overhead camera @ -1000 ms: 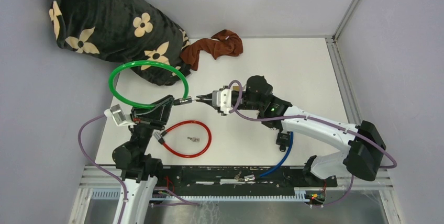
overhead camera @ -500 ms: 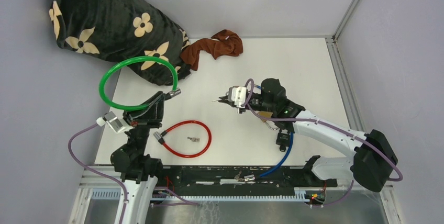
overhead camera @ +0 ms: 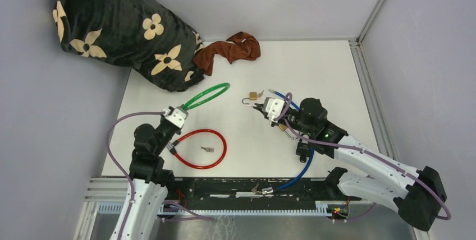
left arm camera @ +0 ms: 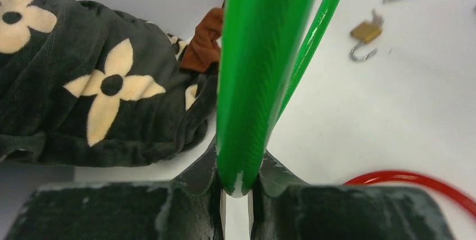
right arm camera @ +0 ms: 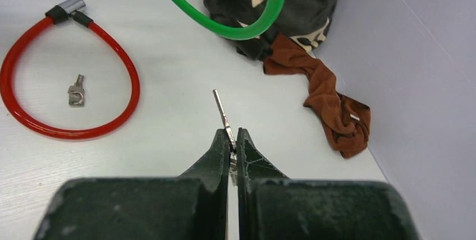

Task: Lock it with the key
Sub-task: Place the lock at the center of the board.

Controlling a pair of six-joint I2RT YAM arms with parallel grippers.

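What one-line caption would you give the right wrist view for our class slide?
Right gripper shut on a key; a red cable lock lies nearby, a loose key inside its loop.

White shells (overhead camera: 370, 158), black joints (overhead camera: 311, 118), purple cables (overhead camera: 129, 115), seemingly dark-green right end effector (right arm camera: 231, 134)

Open white tabletop (overhead camera: 325, 72) far right — passable; black floral blanket (overhead camera: 112, 21) and crumpled brown cloth (overhead camera: 233, 49) block far-left corner, green cable loop (left arm camera: 252, 83) juts left-centre, red cable loop (overhead camera: 224, 150) near-left.

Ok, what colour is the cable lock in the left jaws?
Green; the cable lock shows best in the left wrist view.
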